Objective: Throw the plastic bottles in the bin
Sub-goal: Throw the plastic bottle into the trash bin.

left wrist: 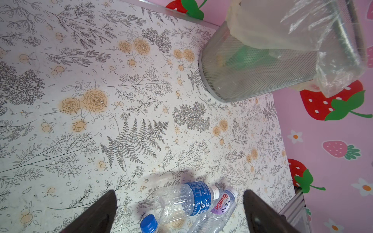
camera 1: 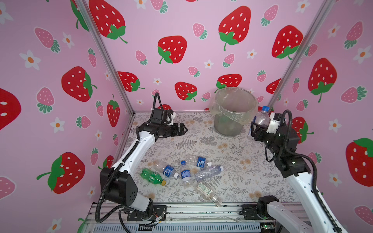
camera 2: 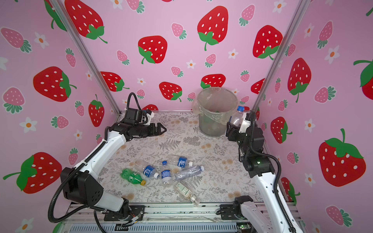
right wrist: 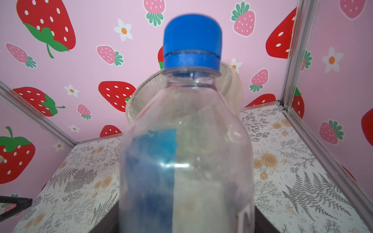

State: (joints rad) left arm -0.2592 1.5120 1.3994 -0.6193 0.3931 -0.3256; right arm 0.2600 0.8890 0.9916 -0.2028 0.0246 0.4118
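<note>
Partly filled, the bin [camera 1: 224, 127] waits; right gripper [camera 1: 256, 127] clamps a blue-capped bottle [camera 1: 262, 118] just beside its rim, left gripper [camera 1: 184, 129] gapes empty, six bottles [camera 1: 185, 174] lie well short of it.

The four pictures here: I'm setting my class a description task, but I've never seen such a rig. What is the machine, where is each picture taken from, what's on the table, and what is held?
The machine is two robot arms, each ending in two fingers. Two pictures come from two cameras overhead, side by side, so they nearly match; the other two come from cameras on the arms' wrists. On the flowered table lie a green bottle and five clear bottles; a lined mesh bin stands at the back. The left arm's fingers are open and empty, and its wrist view looks down between them. The right arm's fingers hold a blue-capped bottle, cap up, beside the bin; it fills that wrist view.
</note>
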